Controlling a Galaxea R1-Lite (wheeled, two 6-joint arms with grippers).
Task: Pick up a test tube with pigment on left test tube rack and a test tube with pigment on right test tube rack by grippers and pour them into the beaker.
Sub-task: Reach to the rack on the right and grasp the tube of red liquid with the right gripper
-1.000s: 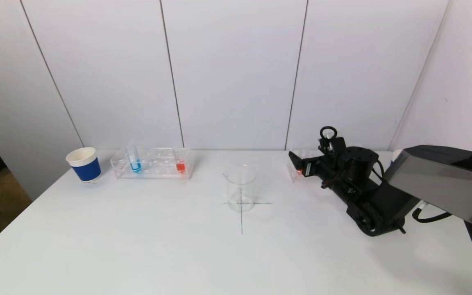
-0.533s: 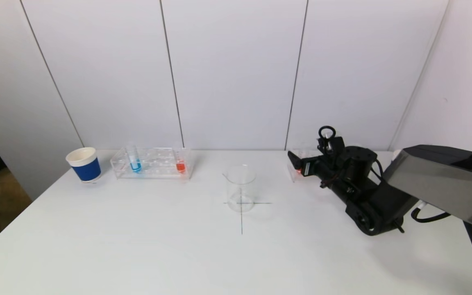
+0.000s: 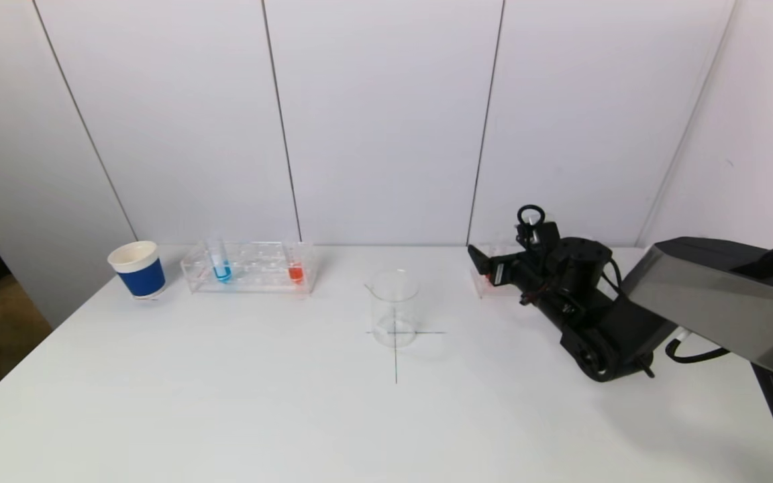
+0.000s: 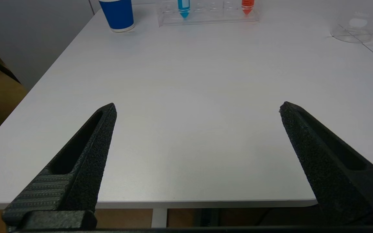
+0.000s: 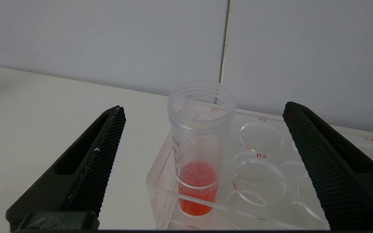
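Right gripper (image 5: 202,113) is at the right test tube rack (image 5: 270,168), jaws wide apart and straddling the uncapped tube of red pigment (image 5: 199,152), which stands upright in the corner well. No contact with the tube yet. In the head view the arm hides most of that rack, so how deep the fingers reach past the tube is hard to judge.

Left gripper (image 4: 196,110) is also spread open, holding nothing, parked off the near table edge. Left test tube rack (image 3: 249,268) holds a blue tube (image 3: 220,263) and a red tube (image 3: 296,267), both untouched. Beaker (image 3: 394,307) stands empty on the cross mark, between the two racks.

Risks from here:
- Tube sits about midway between the fingers, but an off-centre close would likely push it sideways against the well wall.
- Rack is light clear plastic and may lift with the tube if the pull is not straight up.
- No cap: any tilt before the beaker spills pigment.
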